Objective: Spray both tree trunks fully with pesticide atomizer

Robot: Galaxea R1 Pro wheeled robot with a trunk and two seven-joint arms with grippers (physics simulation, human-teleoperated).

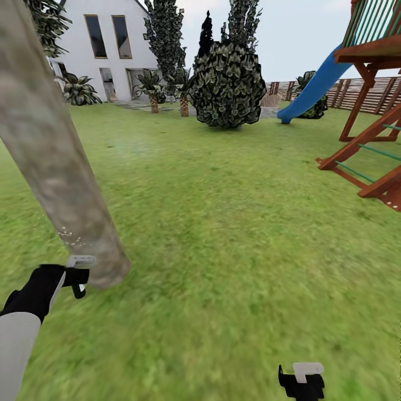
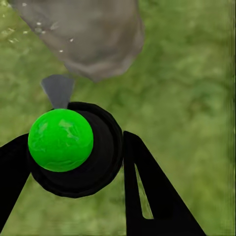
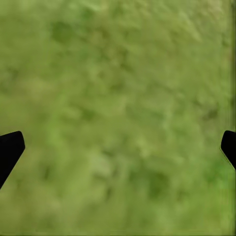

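meanwhile left gripper (image 2: 73,191) jaws clamp the pesticide atomizer (image 2: 73,150) near the tree trunk (image 2: 93,37); right gripper (image 3: 118,147) jaws spread wide.

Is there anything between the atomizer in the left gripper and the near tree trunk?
No. In the left wrist view the atomizer, gripped by the left gripper, points at the tree trunk; only its grey nozzle and grass fill the gap.

Tree trunk (image 1: 55,167) blocks just ahead of left gripper (image 1: 78,275). Open grass (image 1: 234,239) lies rightward. Play frame (image 1: 373,139) stands at far right.
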